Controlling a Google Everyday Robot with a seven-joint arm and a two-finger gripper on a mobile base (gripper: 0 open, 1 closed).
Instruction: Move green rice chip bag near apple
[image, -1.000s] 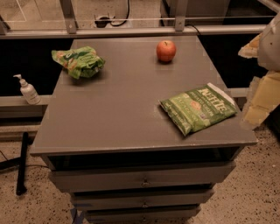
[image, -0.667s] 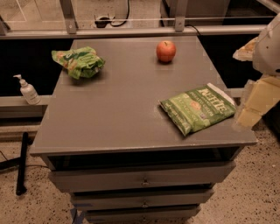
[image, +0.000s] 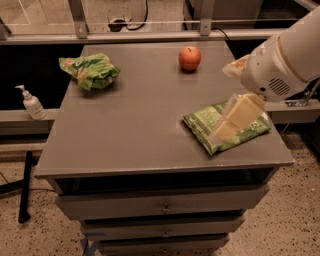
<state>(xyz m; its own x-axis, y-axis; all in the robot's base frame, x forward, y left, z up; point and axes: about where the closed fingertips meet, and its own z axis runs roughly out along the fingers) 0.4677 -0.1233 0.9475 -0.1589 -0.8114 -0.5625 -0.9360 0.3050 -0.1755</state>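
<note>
The green rice chip bag is a small, puffy, light-green bag at the table's back left. The apple is red-orange and sits at the back, right of centre, well apart from the bag. My gripper is cream-coloured. It reaches in from the right on a white arm and hangs low over the front right of the table, above the flat dark-green Kettle bag. It is far from the rice chip bag and holds nothing that I can see.
The grey table has drawers below its front edge. A white pump bottle stands on a ledge to the left. A metal rail and glass run along the back.
My arm and gripper have moved left from the table's right edge to above the Kettle bag. The bags and the apple have not moved.
</note>
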